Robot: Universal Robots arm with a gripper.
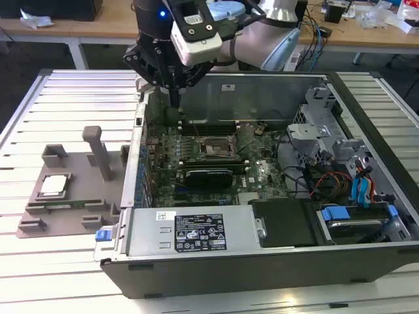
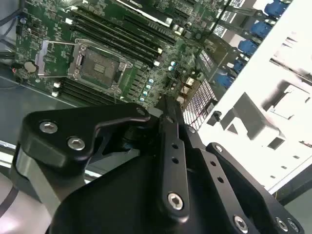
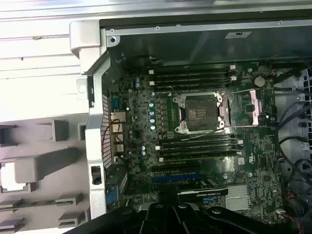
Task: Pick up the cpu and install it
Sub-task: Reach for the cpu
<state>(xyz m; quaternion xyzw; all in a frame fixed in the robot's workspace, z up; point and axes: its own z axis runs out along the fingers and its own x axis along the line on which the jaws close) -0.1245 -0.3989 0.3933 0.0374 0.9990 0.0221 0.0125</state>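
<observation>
Hand [image 1: 174,98]: fingers drawn narrow with their tips together and nothing between them. It hangs just inside the computer case [image 1: 262,268], over the corner at the exterior view's left.
Cpu [image 1: 54,185]: lies flat, silvery top up, in the gray holder [image 1: 65,219]. It is outside the case, beyond the wall on the exterior view's left, well apart from the hand.
Socket [image 3: 201,113]: dark square mid-motherboard inside the case, its metal frame folded open.
Tabletop [image 1: 72,98]: slatted and pale; it carries both the case and the holder.

Black end effector [image 2: 167,105], silver screws [image 2: 175,200]
</observation>
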